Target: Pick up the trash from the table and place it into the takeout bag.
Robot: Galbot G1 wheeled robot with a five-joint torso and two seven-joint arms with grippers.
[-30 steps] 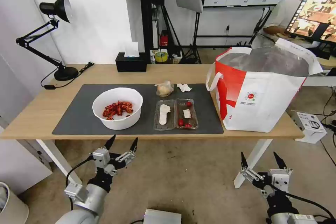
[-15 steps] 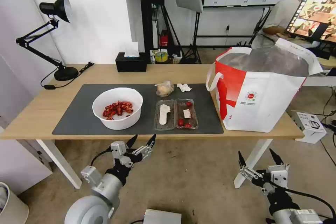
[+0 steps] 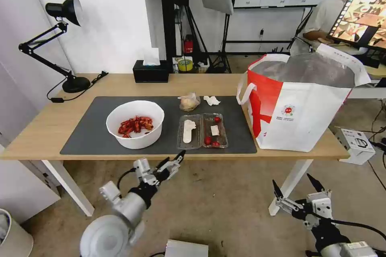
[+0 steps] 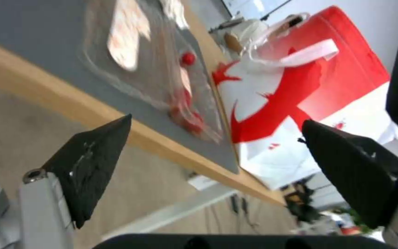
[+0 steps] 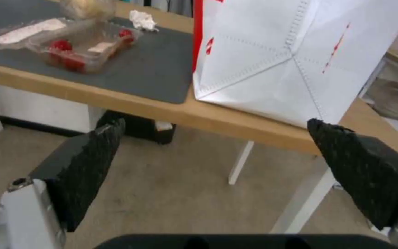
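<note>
On the table [image 3: 48, 128], a dark mat [image 3: 92, 138] carries the trash: a white bowl of red shells [image 3: 134, 123], a clear hinged tray with small red fruits [image 3: 202, 130] [image 4: 162, 76] [image 5: 77, 48], a small clear bag with a beige lump [image 3: 189, 101] and a crumpled tissue [image 3: 211, 100] [image 5: 142, 20]. The takeout bag [image 3: 301, 100] [image 4: 309, 86] [image 5: 291, 52] stands open at the table's right end. My left gripper [image 3: 173, 158] [image 4: 216, 120] is open, just below the front edge under the tray. Lower on the right, below the bag, my right gripper [image 3: 292, 179] [image 5: 216, 121] hangs open.
A black desk lamp [image 3: 66, 40] stands at the back left, and a black tissue box [image 3: 150, 71] sits at the table's rear edge. White table legs [image 3: 64, 180] reach the floor. A small white box [image 3: 358, 144] lies on the floor right of the table.
My left gripper has swung right and forward, from below the bowl to just under the front edge by the tray. The right gripper has sunk slightly.
</note>
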